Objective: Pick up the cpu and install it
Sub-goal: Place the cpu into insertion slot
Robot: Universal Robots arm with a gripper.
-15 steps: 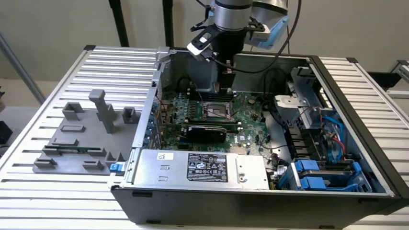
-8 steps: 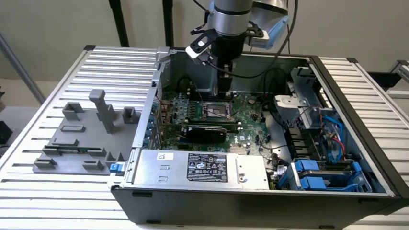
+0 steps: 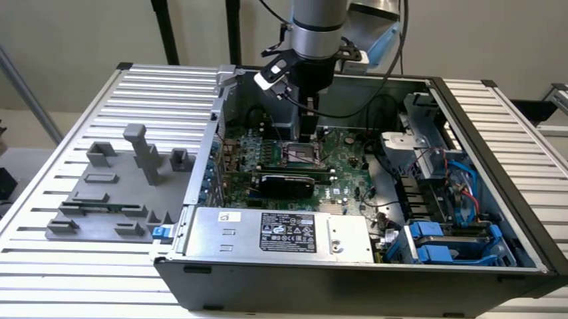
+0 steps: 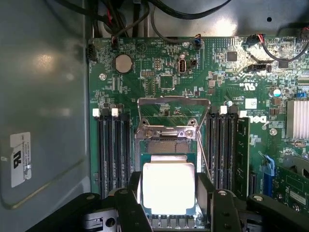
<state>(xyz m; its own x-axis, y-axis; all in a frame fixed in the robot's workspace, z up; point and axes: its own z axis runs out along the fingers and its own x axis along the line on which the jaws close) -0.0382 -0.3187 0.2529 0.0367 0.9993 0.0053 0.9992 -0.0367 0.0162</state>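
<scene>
The cpu (image 4: 168, 180) is a thin square chip with a bright silver top, seen between my fingers in the wrist view. My gripper (image 4: 168, 198) is shut on it, one dark finger (image 4: 133, 192) against each side edge. It sits low over the motherboard's socket (image 4: 166, 145), whose metal frame (image 4: 174, 108) is swung up and open. I cannot tell whether the chip rests in the socket or hangs just above it. In the exterior view my gripper (image 3: 306, 136) reaches straight down into the open computer case onto the socket (image 3: 297, 154).
Memory slots (image 4: 113, 154) and a fitted memory stick (image 4: 241, 154) flank the socket. The case wall (image 4: 43, 121) stands close by. A silver power supply (image 3: 279, 232) lies at the case's front, with drive bays and cables (image 3: 443, 199) on the exterior view's right. A grey parts fixture (image 3: 116, 193) stands outside.
</scene>
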